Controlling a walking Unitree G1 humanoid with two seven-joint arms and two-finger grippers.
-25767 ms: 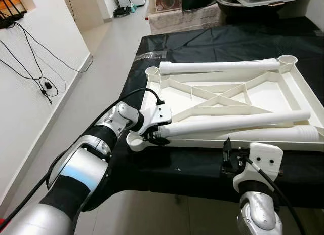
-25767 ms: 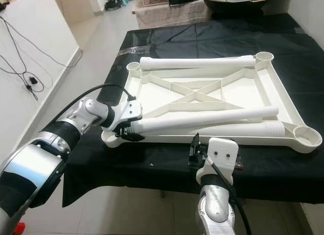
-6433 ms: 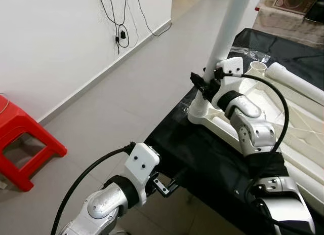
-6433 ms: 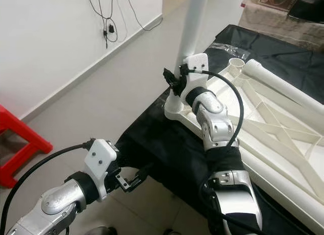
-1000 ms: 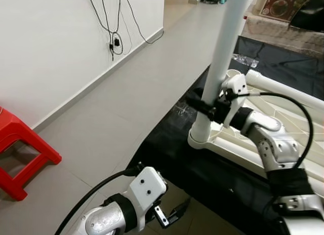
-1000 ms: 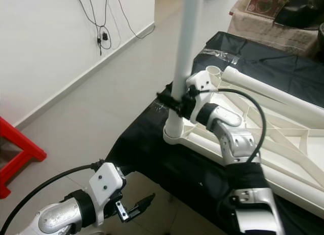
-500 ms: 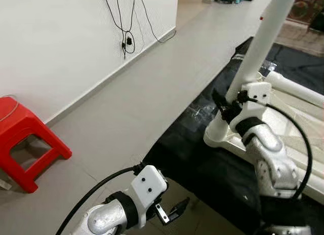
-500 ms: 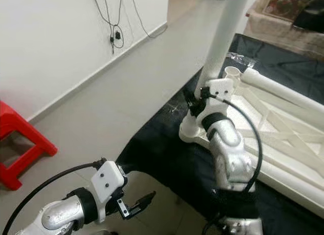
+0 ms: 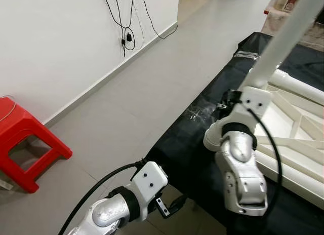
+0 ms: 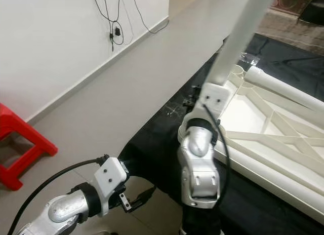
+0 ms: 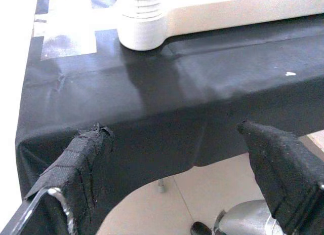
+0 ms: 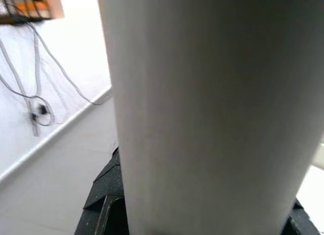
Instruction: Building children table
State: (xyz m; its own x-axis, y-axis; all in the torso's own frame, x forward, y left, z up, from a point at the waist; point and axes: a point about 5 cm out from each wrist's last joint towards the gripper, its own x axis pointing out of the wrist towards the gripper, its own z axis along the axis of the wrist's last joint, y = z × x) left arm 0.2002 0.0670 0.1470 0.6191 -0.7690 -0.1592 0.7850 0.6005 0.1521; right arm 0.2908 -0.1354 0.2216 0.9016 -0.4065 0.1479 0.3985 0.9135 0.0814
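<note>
An upturned white table top (image 10: 263,161) lies on a table draped in black cloth (image 9: 187,149). A white table leg (image 9: 283,37) stands tilted in the near corner socket (image 9: 212,139). My right gripper (image 9: 230,99) is shut on this leg just above the socket. In the right wrist view the leg (image 12: 202,93) sits between the black fingers (image 12: 104,207). My left gripper (image 9: 171,207) hangs open just off the table's edge, holding nothing. The left wrist view looks between its open fingers (image 11: 76,159) at the cloth edge and the leg's ribbed foot (image 11: 142,17).
A second white leg (image 10: 283,90) lies along the far side of the table top. A red stool (image 9: 25,154) stands on the tiled floor at the left. Cables (image 9: 126,22) hang down the white wall. Open floor runs between wall and table.
The view has shifted. My right arm has swung round the leg, so its forearm now faces me, and the leg leans further right. The left gripper stays low and open.
</note>
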